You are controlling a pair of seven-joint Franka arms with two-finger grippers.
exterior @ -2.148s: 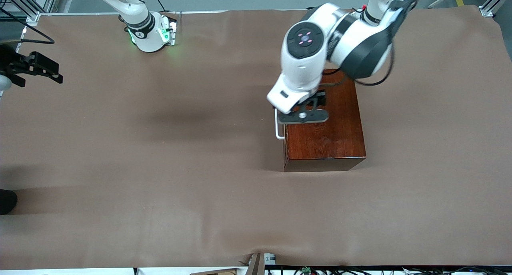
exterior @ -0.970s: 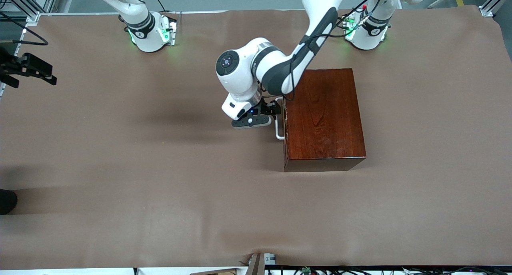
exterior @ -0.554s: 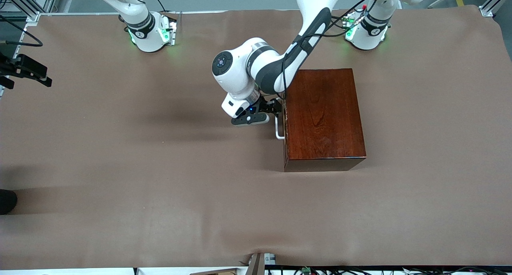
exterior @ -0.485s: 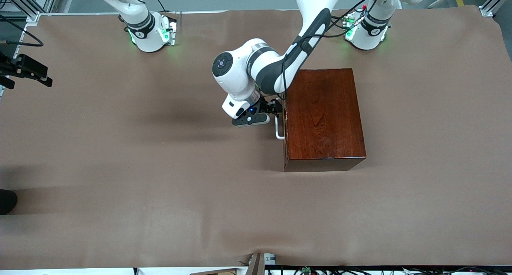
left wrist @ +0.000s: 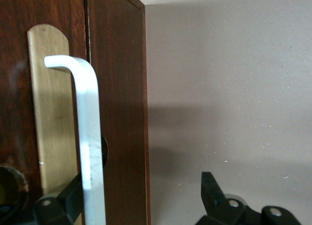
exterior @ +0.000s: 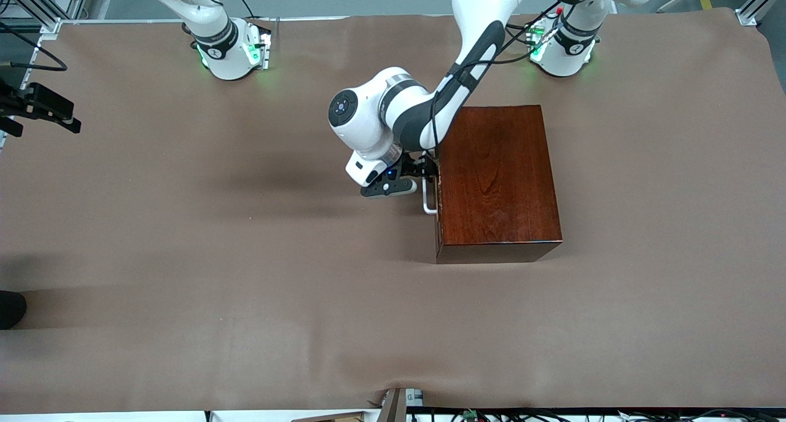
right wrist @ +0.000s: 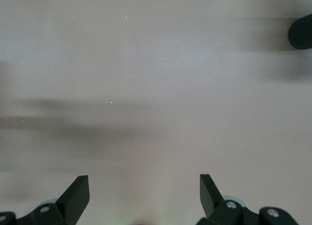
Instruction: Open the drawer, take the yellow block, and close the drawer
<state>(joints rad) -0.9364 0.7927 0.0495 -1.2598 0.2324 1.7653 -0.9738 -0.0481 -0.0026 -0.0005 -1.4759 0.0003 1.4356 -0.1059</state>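
The dark reddish-brown wooden box (exterior: 498,179) stands toward the left arm's end of the table. Its drawer is shut, and the white bar handle (exterior: 428,199) faces the right arm's end. My left gripper (exterior: 428,169) is low at the drawer front and open. In the left wrist view the handle (left wrist: 90,137) stands against a pale wood plate (left wrist: 48,113); the left gripper (left wrist: 141,198) has one finger (left wrist: 66,205) by the handle and the other finger (left wrist: 212,193) past the box's edge. The yellow block is hidden. My right gripper (exterior: 40,105) waits open at the table's edge.
The brown cloth (exterior: 245,256) covers the whole table. A black rounded thing (exterior: 9,308) lies at the cloth's edge by the right arm's end. The right wrist view shows the open right gripper (right wrist: 144,193) over bare cloth and a dark thing (right wrist: 302,32).
My left arm swung off the top of the box and came down in front of the drawer handle, then edged closer to it. The right gripper drifted slightly outward.
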